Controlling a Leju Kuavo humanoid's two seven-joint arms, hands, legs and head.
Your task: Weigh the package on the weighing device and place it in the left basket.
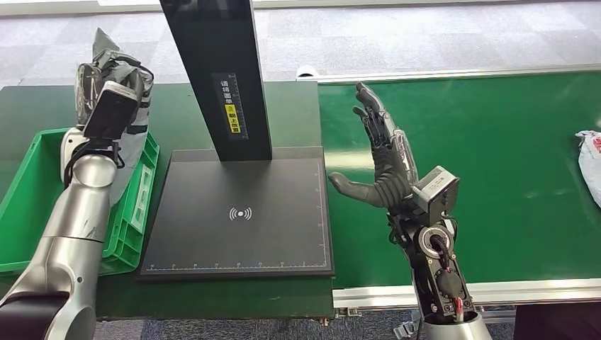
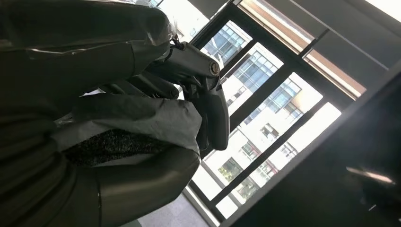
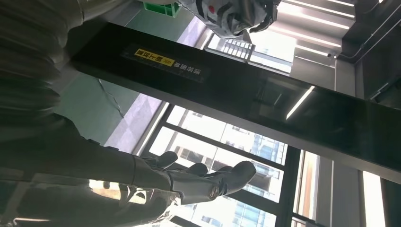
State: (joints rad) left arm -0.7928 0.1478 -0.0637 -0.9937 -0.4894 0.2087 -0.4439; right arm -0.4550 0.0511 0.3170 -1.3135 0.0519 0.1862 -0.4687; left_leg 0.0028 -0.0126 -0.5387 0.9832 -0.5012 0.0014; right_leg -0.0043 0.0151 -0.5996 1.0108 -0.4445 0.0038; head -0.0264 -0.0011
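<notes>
The left robot hand (image 1: 113, 85) grasps the grey package (image 1: 135, 74), held raised above the green basket (image 1: 21, 184). The right robot hand (image 1: 379, 159) is released, fingers spread, beside the black scale (image 1: 241, 227).

The left arm is reaching up and forward over the green basket (image 1: 21, 205), wrist bent. The left hand (image 1: 117, 85) is gripping the grey package (image 1: 135, 74), fingers (image 2: 215, 109) wrapping around it above the basket's far end. The right arm is standing nearly upright, well to the right of the basket. The right hand (image 1: 379, 159) is holding nothing, fingers extended, thumb out toward the basket.
</notes>
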